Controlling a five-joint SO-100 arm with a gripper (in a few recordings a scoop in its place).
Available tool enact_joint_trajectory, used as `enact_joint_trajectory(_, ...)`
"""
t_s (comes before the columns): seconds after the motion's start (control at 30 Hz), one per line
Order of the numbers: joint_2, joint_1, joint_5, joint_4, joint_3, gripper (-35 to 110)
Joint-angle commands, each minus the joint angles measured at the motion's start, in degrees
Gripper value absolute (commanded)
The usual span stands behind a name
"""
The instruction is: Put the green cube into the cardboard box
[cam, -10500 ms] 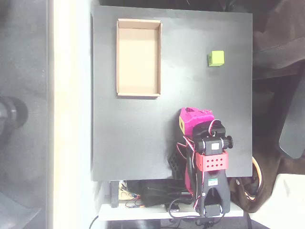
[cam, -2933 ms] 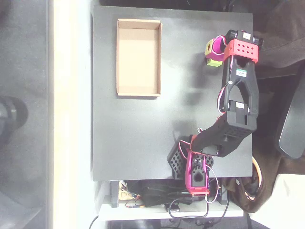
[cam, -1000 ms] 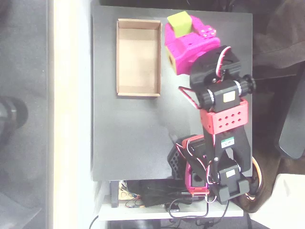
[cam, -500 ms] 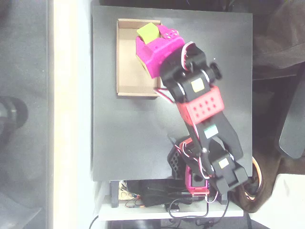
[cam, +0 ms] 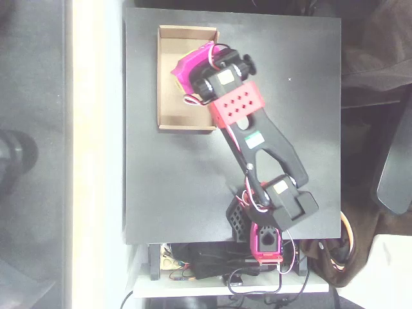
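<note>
**Arm reaching over the cardboard box**

In the overhead view the arm (cam: 257, 138) is stretching from its base at the lower edge of the black worktop (cam: 174, 187) up and to the left. Its magenta tool (cam: 187, 69) is hanging over the right half of the cardboard box (cam: 172, 96), which is lying near the worktop's upper left corner. The wrist is covering the fingertips, so I cannot tell whether the tool is spread or pinching anything. The green cube is hidden; its place cannot be told.
</note>
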State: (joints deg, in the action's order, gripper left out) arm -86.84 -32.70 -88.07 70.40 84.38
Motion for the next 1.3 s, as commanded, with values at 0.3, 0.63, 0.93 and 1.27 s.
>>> enact_joint_trajectory(0.3, 9.84, -0.62, -0.26, -0.09, -0.97, 11)
enact_joint_trajectory(0.63, 14.85, -0.53, -0.35, -6.42, -0.97, 11)
enact_joint_trajectory(0.93, 14.94, -0.53, -0.35, -7.03, -0.88, 11)
enact_joint_trajectory(1.27, 14.94, -0.53, -0.18, -7.03, -0.53, 12)
